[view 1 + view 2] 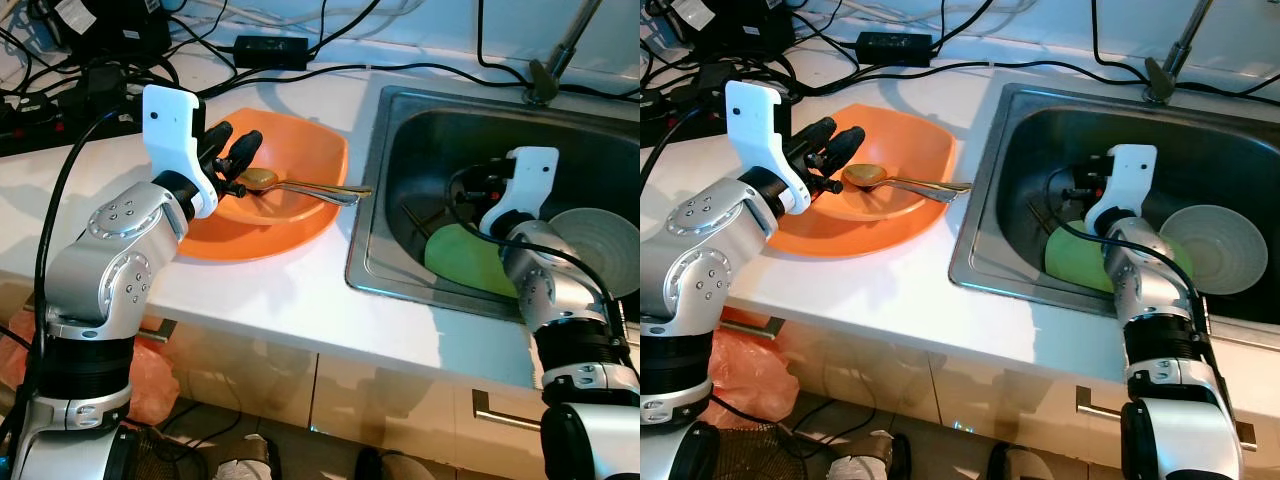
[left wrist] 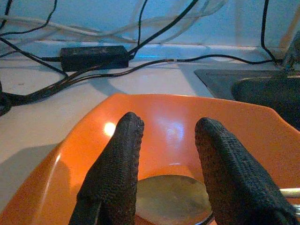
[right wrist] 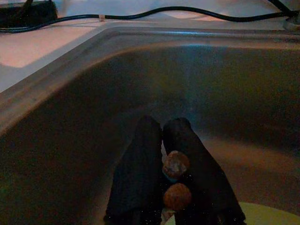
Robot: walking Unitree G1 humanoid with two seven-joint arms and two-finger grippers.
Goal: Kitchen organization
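Observation:
An orange bowl (image 1: 305,140) sits on the white counter just left of the steel sink (image 1: 400,130). A metal spoon (image 1: 262,178) lies in it, its handle reaching over the rim toward the sink. My left gripper (image 1: 235,150) hovers open over the spoon's head, one finger on each side (image 2: 168,126). Down in the sink my right gripper (image 3: 161,125) is shut on a pair of brown chopsticks (image 3: 176,165), whose thin dark shafts (image 1: 415,222) slant toward the sink floor. A green plate (image 1: 458,255) and a pale round bowl (image 1: 600,245) lie in the sink beside that arm.
Black cables and a power adapter (image 1: 270,47) crowd the back of the counter. The faucet base (image 1: 545,85) stands behind the sink. White counter lies bare in front of the orange bowl up to its front edge. An orange bag (image 1: 150,385) sits on the floor below.

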